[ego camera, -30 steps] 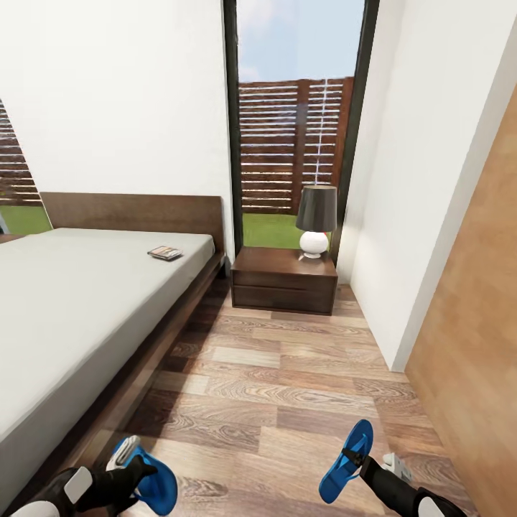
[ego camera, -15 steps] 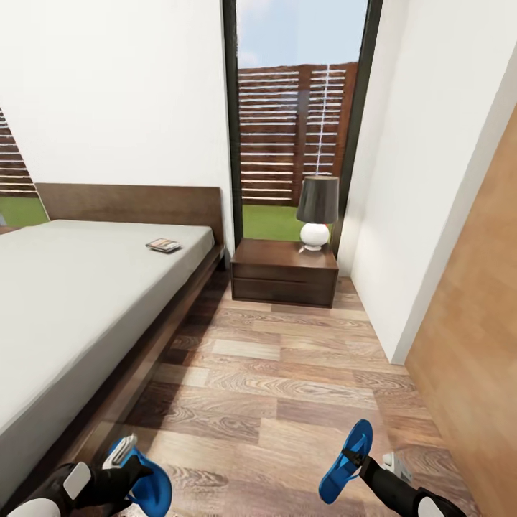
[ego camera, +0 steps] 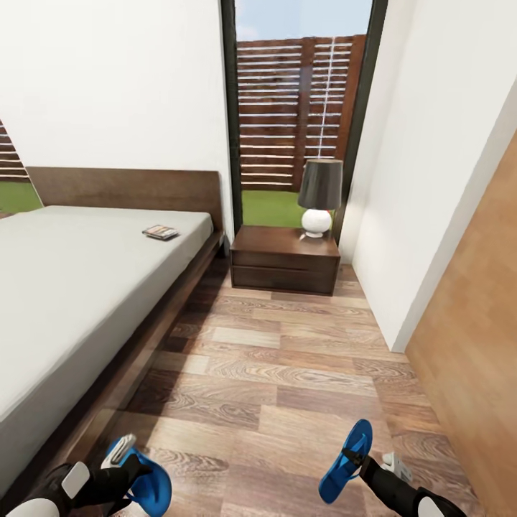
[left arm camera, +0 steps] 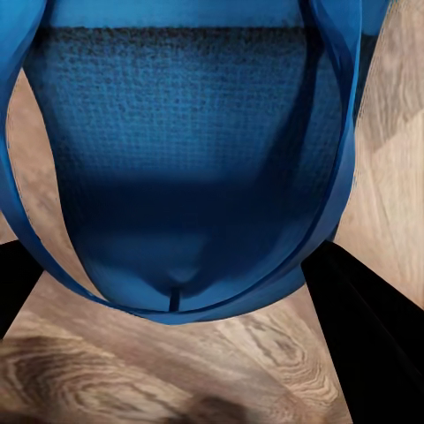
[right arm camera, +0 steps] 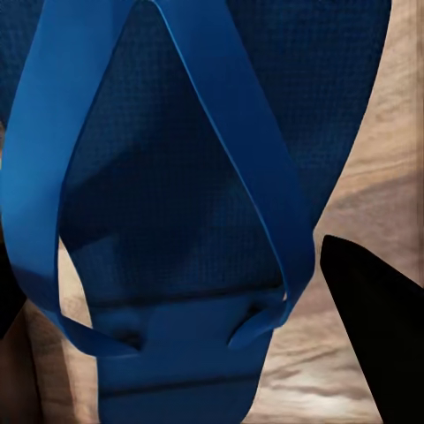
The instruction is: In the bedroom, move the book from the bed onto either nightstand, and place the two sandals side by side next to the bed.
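Note:
The book point(ego camera: 160, 232) lies on the grey mattress of the bed point(ego camera: 72, 301), close to the headboard. A nightstand point(ego camera: 283, 262) stands against the window beyond the bed's head. At the head view's lower left, my left gripper point(ego camera: 133, 470) is shut on one blue sandal point(ego camera: 152, 487), held just above the floor beside the bed frame. My right gripper point(ego camera: 357, 459) at the lower right is shut on the other sandal point(ego camera: 346, 459). Up close, the left sandal point(left arm camera: 194, 159) hangs by its straps between dark fingers point(left arm camera: 371, 327). The right sandal point(right arm camera: 177, 177) shows its thong strap beside a finger point(right arm camera: 371, 309).
A lamp point(ego camera: 319, 197) with a dark shade stands on the nightstand's right part. A light-brown wooden door point(ego camera: 474, 345) and a white wall corner point(ego camera: 402, 237) bound the right side. Wood-plank floor point(ego camera: 280, 373) runs between bed and wall.
The whole head view has shifted: bed, book and nightstand sit higher in the picture, so the camera moved. Both grippers still hold their sandals in about the same spots.

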Tool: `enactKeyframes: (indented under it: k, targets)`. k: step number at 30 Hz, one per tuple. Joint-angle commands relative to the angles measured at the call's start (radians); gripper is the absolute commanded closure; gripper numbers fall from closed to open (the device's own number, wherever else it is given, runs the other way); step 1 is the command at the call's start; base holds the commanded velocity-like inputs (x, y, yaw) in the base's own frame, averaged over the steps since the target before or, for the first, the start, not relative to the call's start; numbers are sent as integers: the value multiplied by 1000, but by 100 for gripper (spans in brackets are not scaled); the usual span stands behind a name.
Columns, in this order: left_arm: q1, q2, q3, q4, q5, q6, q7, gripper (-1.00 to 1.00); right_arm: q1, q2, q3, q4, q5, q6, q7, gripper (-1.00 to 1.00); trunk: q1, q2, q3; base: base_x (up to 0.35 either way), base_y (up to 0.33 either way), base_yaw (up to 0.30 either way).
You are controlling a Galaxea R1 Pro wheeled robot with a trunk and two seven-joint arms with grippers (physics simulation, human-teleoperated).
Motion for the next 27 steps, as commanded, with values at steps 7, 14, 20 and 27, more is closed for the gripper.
enactKeyframes:
  k: [7, 14, 20, 27]
  targets:
    - [-1, 3, 6, -3, 3, 6, -2, 100, 0, 4, 4, -30, -8, 10, 2, 100, 3, -2, -28, 0, 0, 0]
    - [-9, -2, 9, -4, 57, 7, 67, 100, 0, 11, -2, -46, -9, 15, 4, 100, 6, -4, -55, 0, 0, 0]
    - [-24, -4, 9, -4, 235, 3, 271, 100, 0, 12, -10, -115, -10, 60, 6, 100, 9, -5, -78, 0, 0, 0]
    - [-51, -35, 9, -24, 295, 0, 386, 100, 1, 10, -40, -209, -62, 131, 11, 100, 12, -7, -105, 0, 0, 0]
